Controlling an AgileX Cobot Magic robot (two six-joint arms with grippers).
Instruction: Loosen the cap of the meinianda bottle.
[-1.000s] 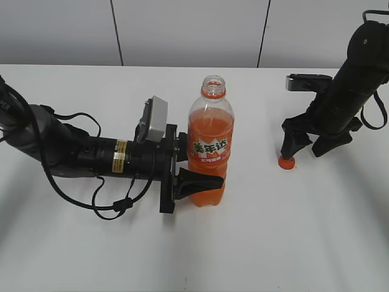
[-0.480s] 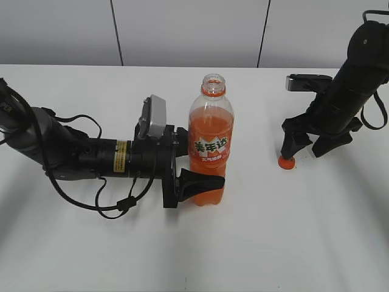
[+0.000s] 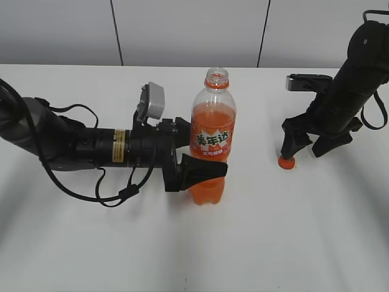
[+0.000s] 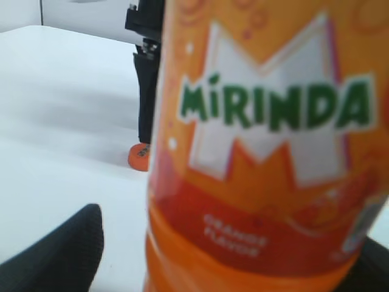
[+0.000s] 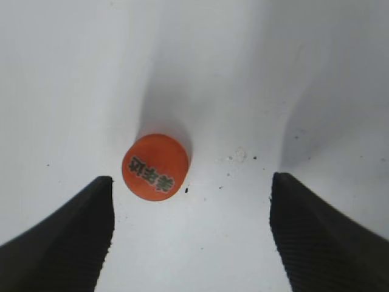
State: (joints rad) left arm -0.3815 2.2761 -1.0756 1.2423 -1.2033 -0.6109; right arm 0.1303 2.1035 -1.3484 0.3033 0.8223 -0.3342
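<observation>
The meinianda bottle (image 3: 213, 137) stands upright at the table's middle, its neck open with only the orange ring on it. It fills the left wrist view (image 4: 261, 152). My left gripper (image 3: 209, 165) is open around the bottle's lower body from the left (image 4: 225, 255). The orange cap (image 3: 286, 162) lies on the table to the right, off the bottle. My right gripper (image 3: 309, 148) points down over it, open and empty. In the right wrist view the cap (image 5: 155, 166) lies next to the left finger of the right gripper (image 5: 191, 231), not touching it.
The white table (image 3: 304, 231) runs to a grey panelled wall at the back. The left arm's cables (image 3: 115, 198) trail on the table beside it. The cap also shows in the left wrist view (image 4: 139, 156), under the right arm's finger (image 4: 146, 91).
My left gripper has moved slightly right and up with the bottle, which now stands higher in the view. The right gripper and the cap have not moved.
</observation>
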